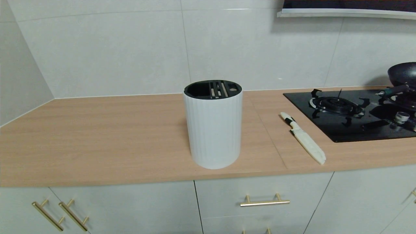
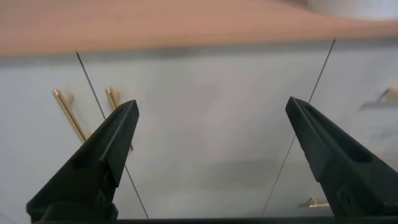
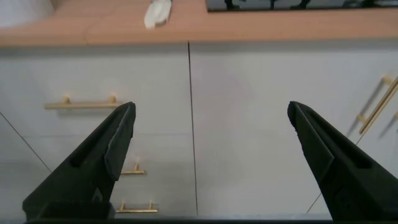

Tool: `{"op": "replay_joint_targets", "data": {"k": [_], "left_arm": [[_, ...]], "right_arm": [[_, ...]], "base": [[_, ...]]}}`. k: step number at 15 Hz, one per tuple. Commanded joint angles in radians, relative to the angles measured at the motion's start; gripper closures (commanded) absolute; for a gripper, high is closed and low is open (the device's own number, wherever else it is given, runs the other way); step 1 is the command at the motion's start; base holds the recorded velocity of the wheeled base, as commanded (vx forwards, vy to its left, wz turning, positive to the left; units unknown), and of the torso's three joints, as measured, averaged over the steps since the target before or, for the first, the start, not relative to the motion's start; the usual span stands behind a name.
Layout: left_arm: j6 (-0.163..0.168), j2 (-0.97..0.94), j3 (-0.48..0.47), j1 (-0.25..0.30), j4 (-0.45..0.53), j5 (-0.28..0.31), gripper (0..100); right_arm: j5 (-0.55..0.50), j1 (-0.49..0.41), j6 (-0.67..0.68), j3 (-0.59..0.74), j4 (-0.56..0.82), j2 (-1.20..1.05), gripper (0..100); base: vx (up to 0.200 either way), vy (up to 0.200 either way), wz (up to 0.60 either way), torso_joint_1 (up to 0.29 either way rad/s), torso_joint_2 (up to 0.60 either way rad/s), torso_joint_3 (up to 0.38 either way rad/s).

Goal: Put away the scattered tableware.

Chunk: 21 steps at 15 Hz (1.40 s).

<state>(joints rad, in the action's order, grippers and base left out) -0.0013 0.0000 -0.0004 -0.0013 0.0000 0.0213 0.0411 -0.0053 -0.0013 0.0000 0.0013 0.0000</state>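
Tableware holder (image 1: 213, 130), a white ribbed cylinder, stands upright around the middle of the wooden tabletop (image 1: 97, 136), towards its near edge. Its top carries a black insert (image 1: 213, 89) with a wide opening on the left, narrow slots in the middle and a small round hole on the right. What lies deeper inside the cylinder cannot be told.

A knife (image 1: 302, 137) with a pale blade and a white and black handle lies flat on the tabletop to the right of the holder, well apart from it. Its handle points far and left, and its tip reaches close to the near edge. It rests just left of the black gas hob (image 1: 351, 113) without touching it.

The left gripper (image 2: 211, 102) hangs below tabletop level in front of the pale cabinet doors (image 2: 205, 130), its jaws spread wide with nothing between them. The right gripper (image 3: 210, 106) sits at the same low height before the cabinets further right, its jaws likewise spread wide and holding nothing. The knife tip shows above it at the tabletop edge.

A dark wok (image 1: 403, 73) sits on the hob's far right burner. Brass bar handles (image 1: 265, 202) run across the drawers under the tabletop
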Motion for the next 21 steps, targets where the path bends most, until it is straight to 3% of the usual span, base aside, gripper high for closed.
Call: {"op": "replay_joint_targets", "data": {"k": [1,21], "left_arm": [[0.000,0.002,0.000,0.000,-0.002,0.000,0],[0.000,0.002,0.000,0.000,-0.002,0.000,0]], "right_arm": [[0.000,-0.001,0.000,0.000,0.000,0.002,0],[0.000,0.001,0.000,0.000,0.000,0.002,0]], "base": [[0.000,0.000,0.00,0.207,-0.49,-0.286],[0.000,0.000,0.00,0.239,-0.52,-0.287]]}}
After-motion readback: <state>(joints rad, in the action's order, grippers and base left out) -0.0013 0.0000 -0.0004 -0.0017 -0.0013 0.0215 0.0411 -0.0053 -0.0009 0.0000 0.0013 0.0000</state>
